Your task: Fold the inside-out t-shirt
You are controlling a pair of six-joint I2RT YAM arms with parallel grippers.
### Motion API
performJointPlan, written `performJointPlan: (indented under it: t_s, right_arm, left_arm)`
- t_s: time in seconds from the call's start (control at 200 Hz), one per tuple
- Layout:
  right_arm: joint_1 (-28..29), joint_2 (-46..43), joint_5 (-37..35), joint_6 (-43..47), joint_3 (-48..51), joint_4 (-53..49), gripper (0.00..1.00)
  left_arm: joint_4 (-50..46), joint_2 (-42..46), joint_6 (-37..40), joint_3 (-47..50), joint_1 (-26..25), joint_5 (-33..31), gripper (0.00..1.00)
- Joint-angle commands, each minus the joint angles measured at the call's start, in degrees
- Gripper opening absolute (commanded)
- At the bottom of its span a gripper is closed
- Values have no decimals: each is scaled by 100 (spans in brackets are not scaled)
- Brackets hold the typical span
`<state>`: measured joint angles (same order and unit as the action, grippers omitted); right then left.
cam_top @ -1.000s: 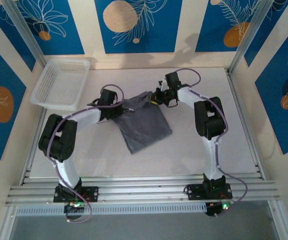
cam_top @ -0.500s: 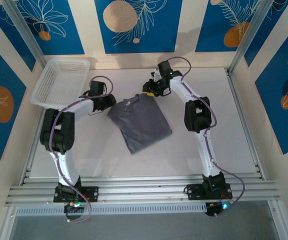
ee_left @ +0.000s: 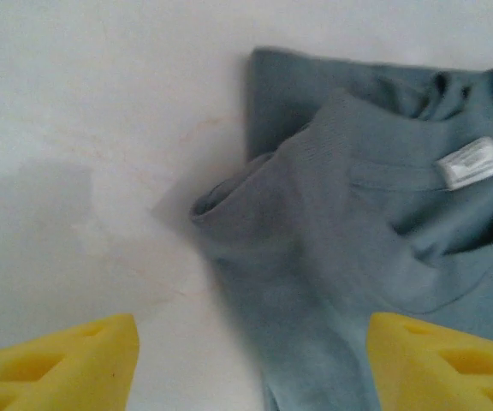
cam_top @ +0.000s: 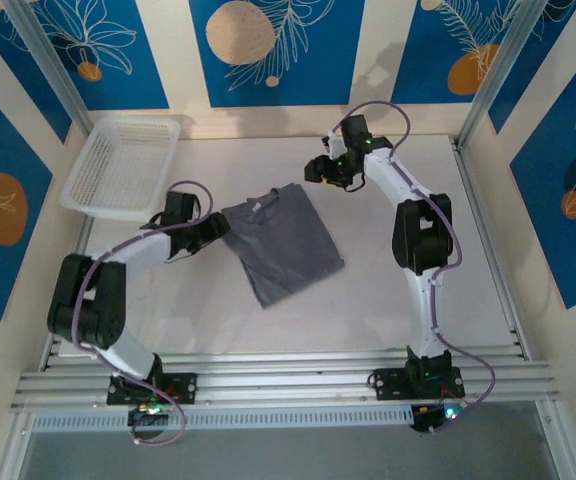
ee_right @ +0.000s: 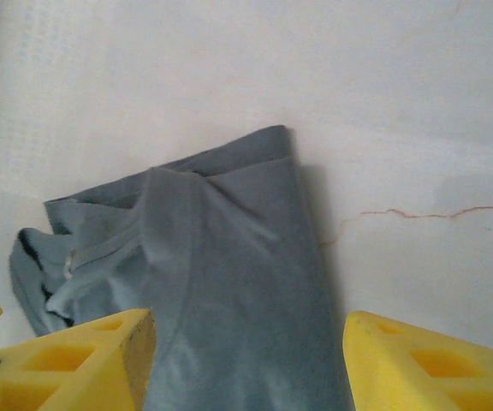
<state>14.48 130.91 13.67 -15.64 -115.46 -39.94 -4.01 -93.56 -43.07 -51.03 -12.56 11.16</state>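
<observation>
Since a second ago we have let go: our left gripper (cam_top: 219, 227) and right gripper (cam_top: 314, 171) stand wide, holding nothing, beside the folded shirt (cam_top: 286, 243) lying mid-table (cam_top: 388, 300).

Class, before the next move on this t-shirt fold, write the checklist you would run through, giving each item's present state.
1. Left gripper open, nothing held: ok.
2. Right gripper open, nothing held: ok.
3. T-shirt lying on the table, folded narrow: ok.
4. Collar end flat: not ok, cloth bunches beside the label.
5. White basket apart from the T-shirt: ok.
6. Hidden layers lined up underneath: cannot tell.
</observation>
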Motion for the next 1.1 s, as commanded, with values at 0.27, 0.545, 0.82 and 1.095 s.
performJointPlan:
  t_s: [0.27, 0.545, 0.82, 1.095]
  right_arm:
    - [282, 969, 206, -208, -582, -84, 59]
    - [292, 1015, 342, -142, -476, -135, 59]
    - [393, 884, 781, -388, -67, 63, 59]
    - [211, -1104, 759, -796, 2311, 1272, 59]
  left_arm:
    - [1496, -1503, -499, -869, -112, 352, 66]
    - [1984, -2110, -682, -1410, -202, 731, 59]
    - [2091, -2754, -691, -1854, -348, 1099, 24]
    - [1600, -2195, 356, -1495, -439, 1640, 0]
